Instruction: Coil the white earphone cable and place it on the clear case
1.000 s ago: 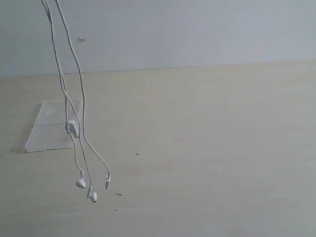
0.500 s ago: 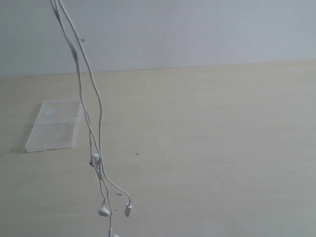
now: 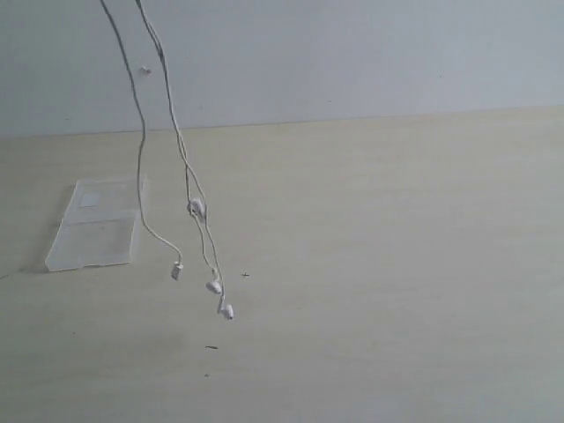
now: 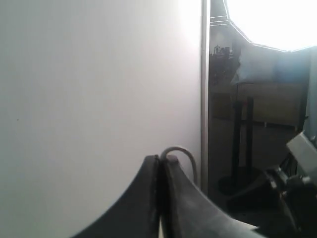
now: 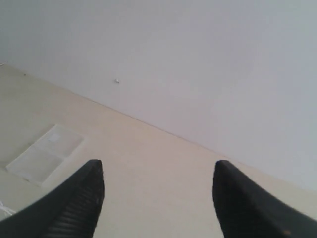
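Dangling white earphone cable (image 3: 196, 208): thin, two strands, earbuds lowest | left claw (image 4: 161, 159) clamped on it | right claw (image 5: 158, 174) wide, empty

We seem to be in a lab or test room: a bare pale wooden tabletop (image 3: 397, 264), a plain white wall (image 3: 352, 53) at twelve o'clock, and dark equipment stands (image 4: 242, 139) beyond.

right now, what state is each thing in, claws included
white earphone cable, uncoiled, hanging in loose strands, not on the case
clear case, lying open and flat, nothing on it
left claw, shut on the white earphone cable
right claw, open, empty
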You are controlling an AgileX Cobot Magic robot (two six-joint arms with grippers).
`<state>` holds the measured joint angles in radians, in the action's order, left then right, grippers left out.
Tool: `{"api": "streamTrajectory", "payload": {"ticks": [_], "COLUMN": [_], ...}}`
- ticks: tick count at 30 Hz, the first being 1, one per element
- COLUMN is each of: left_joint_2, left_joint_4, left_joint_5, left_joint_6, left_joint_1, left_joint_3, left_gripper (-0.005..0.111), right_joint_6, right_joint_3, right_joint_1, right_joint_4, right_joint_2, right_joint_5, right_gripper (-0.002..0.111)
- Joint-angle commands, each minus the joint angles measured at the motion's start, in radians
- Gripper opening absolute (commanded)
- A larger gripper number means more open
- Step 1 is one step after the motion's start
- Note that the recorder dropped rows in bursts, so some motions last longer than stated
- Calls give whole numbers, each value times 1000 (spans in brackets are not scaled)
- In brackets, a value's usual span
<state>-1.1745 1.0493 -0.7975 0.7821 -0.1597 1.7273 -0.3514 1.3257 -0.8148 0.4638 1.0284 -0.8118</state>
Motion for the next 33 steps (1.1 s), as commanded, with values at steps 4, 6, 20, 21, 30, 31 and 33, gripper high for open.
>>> {"api": "streamTrajectory", "payload": {"ticks": [4, 6, 20, 21, 30, 31, 33], "left_joint_2": [30, 30, 11, 9, -15, -19, -25], "left_joint_4": [25, 25, -25, -31, -51, -51, -53], "left_joint_5": [13, 11, -66, -66, -66, -66, -66], "left_joint_6": [11, 7, -21, -21, -7, -2, 0], "left_joint_1": [1, 1, 1, 1, 1, 1, 1], "left_joint_3": [23, 51, 114, 114, 114, 114, 114], "left_gripper": [0, 0, 0, 0, 0, 0, 0], "right_joint_6": [-150, -184, -193, -195, -328, -328, -321], "right_joint_3": [-374, -426, -492, -492, -492, -492, -492], "right_joint_1": [9, 9, 0, 0, -61, -78, -100], "right_joint_4": [-12, -13, -13, -13, 102, 116, 121], "right_joint_2": [-15, -4, 136, 136, 115, 115, 115], "right_joint_5": [496, 634, 1007, 1005, 999, 1002, 1007], "right_gripper": [61, 61, 61, 61, 61, 61, 61]}}
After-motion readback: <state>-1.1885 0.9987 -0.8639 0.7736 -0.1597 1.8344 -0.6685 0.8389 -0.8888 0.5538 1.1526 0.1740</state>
